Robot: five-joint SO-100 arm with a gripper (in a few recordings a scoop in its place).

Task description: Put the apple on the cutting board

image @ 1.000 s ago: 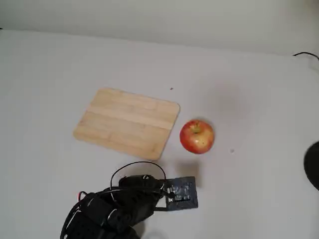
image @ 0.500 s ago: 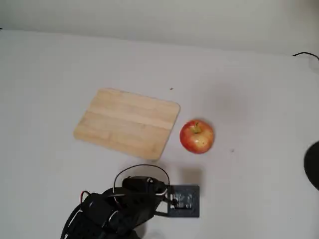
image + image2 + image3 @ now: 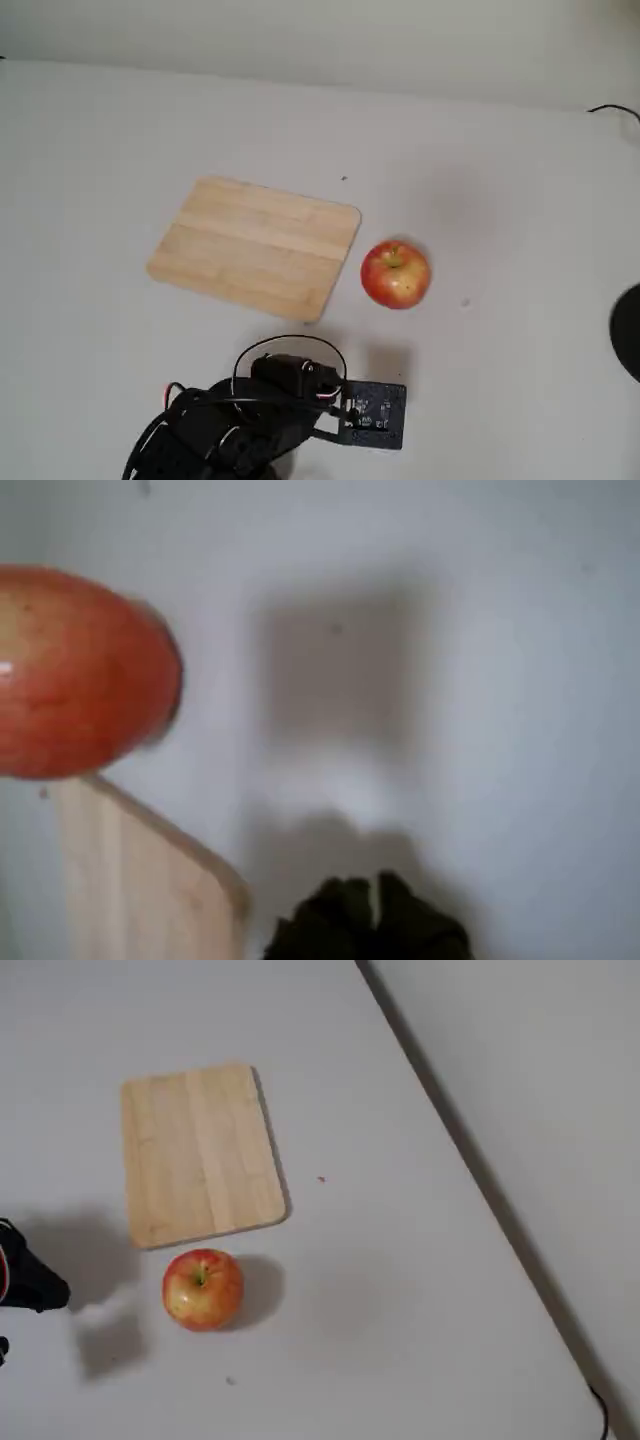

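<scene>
Gripper [image 3: 372, 925] near table, apple [image 3: 395, 273] apart, beside cutting board [image 3: 255, 247]

One fixed view looks steeply down from above the arm's side, facing the far wall across the white worktop [image 3: 520, 180]. The other fixed view looks down from the side, rotated a quarter turn. Both share the small round red-and-yellow apple [image 3: 395, 274] [image 3: 203, 1289] and the flat rectangular light-wood cutting board [image 3: 255, 247] [image 3: 200, 1152]. The blurred wrist view sits low and close, catching the apple [image 3: 80, 672], a board corner [image 3: 140, 880] and the dark tool [image 3: 368, 925] at its bottom edge.
</scene>
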